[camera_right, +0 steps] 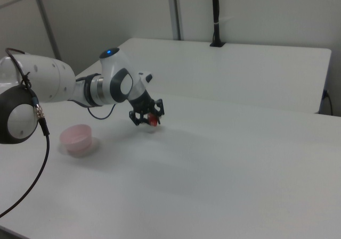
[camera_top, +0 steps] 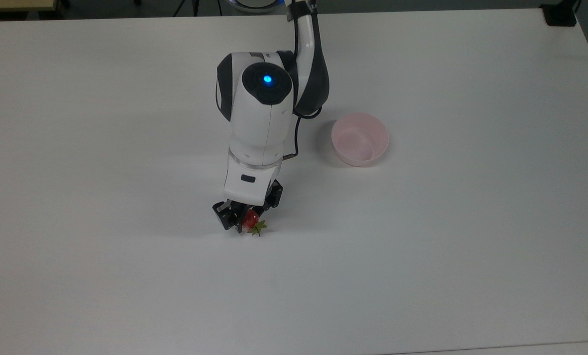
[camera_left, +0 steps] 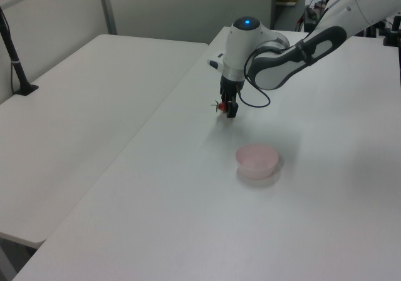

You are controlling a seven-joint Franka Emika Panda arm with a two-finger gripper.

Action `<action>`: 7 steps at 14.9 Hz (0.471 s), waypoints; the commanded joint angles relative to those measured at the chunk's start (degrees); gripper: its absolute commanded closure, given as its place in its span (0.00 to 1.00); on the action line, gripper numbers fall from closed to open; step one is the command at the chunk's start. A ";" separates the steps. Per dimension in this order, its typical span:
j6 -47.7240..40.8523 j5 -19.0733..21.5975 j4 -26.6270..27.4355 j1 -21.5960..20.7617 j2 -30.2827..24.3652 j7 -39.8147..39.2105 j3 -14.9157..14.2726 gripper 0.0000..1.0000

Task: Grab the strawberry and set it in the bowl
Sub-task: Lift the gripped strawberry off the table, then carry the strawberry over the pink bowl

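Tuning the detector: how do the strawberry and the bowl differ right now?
The strawberry is glossy red with green leaves; the bowl is pale pink. The strawberry is far smaller. It sits gripped in the end effector; the bowl stands free and empty on the white table.

My arm was glossy white with dark grey joint bands, and a round dark cap on top carried a glowing blue light. A thin black cable looped along one side. My hand was black, below a white wrist block bearing a small dark slot.
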State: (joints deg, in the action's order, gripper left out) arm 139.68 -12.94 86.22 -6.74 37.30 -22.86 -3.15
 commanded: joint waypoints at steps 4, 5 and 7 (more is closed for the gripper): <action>-1.68 1.69 5.96 -8.61 -11.61 3.79 -4.39 0.67; -3.60 1.87 7.54 -11.42 -13.11 3.88 -6.15 0.66; -8.87 4.31 8.87 -15.22 -15.23 3.97 -6.95 0.66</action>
State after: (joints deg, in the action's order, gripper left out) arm 136.20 -11.81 88.61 -14.76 27.96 -20.37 -6.39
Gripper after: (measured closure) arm 0.661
